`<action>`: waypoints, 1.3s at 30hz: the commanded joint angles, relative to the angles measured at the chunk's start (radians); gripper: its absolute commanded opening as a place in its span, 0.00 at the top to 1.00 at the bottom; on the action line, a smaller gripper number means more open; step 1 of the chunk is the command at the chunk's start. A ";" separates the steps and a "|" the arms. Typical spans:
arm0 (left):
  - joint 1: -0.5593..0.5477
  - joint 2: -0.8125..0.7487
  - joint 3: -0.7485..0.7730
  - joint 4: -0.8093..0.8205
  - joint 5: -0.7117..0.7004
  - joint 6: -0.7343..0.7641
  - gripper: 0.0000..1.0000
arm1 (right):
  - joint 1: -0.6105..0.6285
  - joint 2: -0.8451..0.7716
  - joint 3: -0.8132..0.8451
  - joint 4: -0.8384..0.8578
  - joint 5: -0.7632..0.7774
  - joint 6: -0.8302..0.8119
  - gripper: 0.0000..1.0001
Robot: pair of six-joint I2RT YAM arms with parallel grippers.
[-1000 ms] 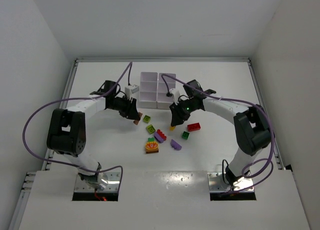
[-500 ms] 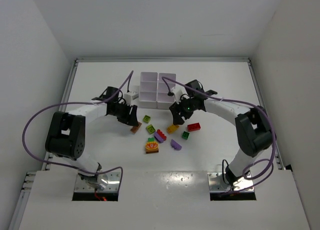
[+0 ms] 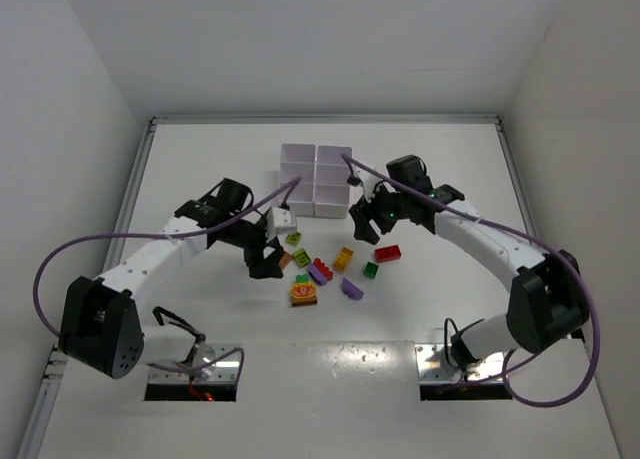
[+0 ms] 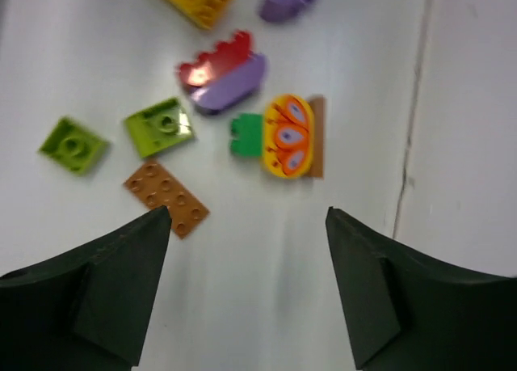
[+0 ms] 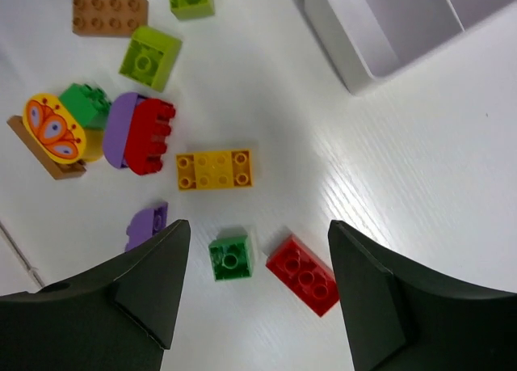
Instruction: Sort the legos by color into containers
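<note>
The legos [image 3: 325, 269] lie loose on the table [image 3: 200, 159], scattered just in front of the white tray [image 3: 316, 179], between the two arms. No writing can be read on any of them. The only print is an orange butterfly pattern on a yellow oval piece [image 4: 287, 137].

From above, the orange-brown plate [image 4: 166, 197] is half hidden behind the left gripper [image 3: 268, 264]. A red brick and a purple one [image 4: 222, 72] lie pressed together, and I cannot tell whether they are joined. The right wrist view cuts the tray off at its top corner, showing only part of its compartments.

The left gripper hovers near the plate with its jaws spread wide and nothing between them. The right gripper [image 3: 368, 219] hangs near the tray's front right corner, above the yellow brick [image 5: 215, 169], the red brick [image 5: 303, 274] and the dark green brick [image 5: 230, 258]. It is equally wide and empty. Bare tabletop runs out on both sides to a raised rim (with white walls beyond).
</note>
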 commanded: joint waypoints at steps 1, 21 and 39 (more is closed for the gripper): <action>-0.012 0.052 0.035 -0.301 0.125 0.588 0.18 | -0.033 -0.058 -0.035 -0.024 0.058 -0.038 0.30; -0.161 0.437 0.297 -0.550 0.027 1.617 0.45 | -0.210 -0.261 -0.146 -0.087 0.157 -0.047 0.30; -0.236 0.585 0.339 -0.425 -0.039 1.764 0.45 | -0.319 -0.412 -0.226 -0.137 0.147 -0.009 0.30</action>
